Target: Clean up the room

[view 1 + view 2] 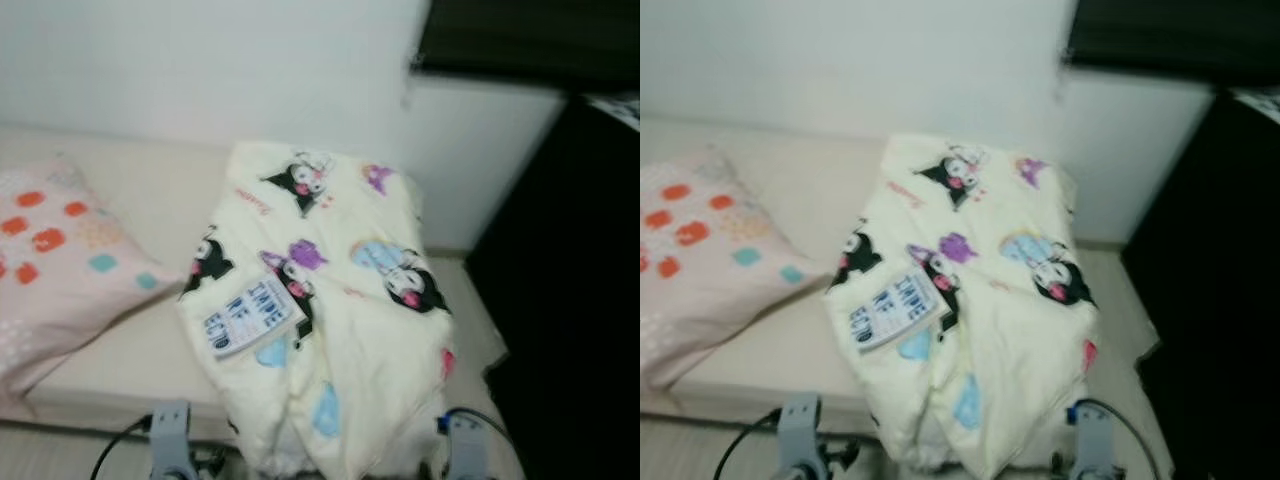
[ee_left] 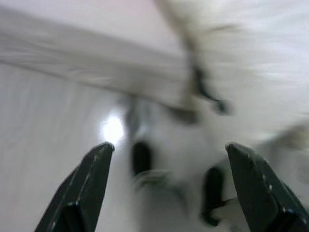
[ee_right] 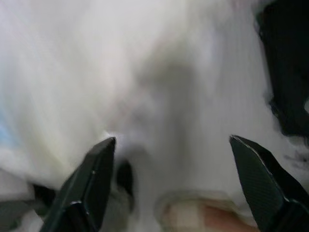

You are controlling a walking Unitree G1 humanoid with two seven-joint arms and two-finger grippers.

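A cream blanket (image 1: 340, 300) printed with cartoon characters lies crumpled across the bed's right part and hangs over its near edge. On it, near the left side, rests a small book (image 1: 250, 316) with blue block letters on its cover. A pink pillow (image 1: 55, 270) with orange and teal spots lies on the left of the mattress (image 1: 150, 360). Both silver arms hang low at the picture's bottom edge, left wrist (image 1: 170, 440) and right wrist (image 1: 465, 445). My left gripper (image 2: 169, 150) is open over blurred floor and blanket hem. My right gripper (image 3: 174, 142) is open over pale floor beside the blanket.
A white wall (image 1: 200, 70) runs behind the bed. A tall black cabinet (image 1: 570, 300) stands close on the right, with a dark panel (image 1: 530, 40) above. Pale floor (image 1: 60, 450) runs along the bed's near edge.
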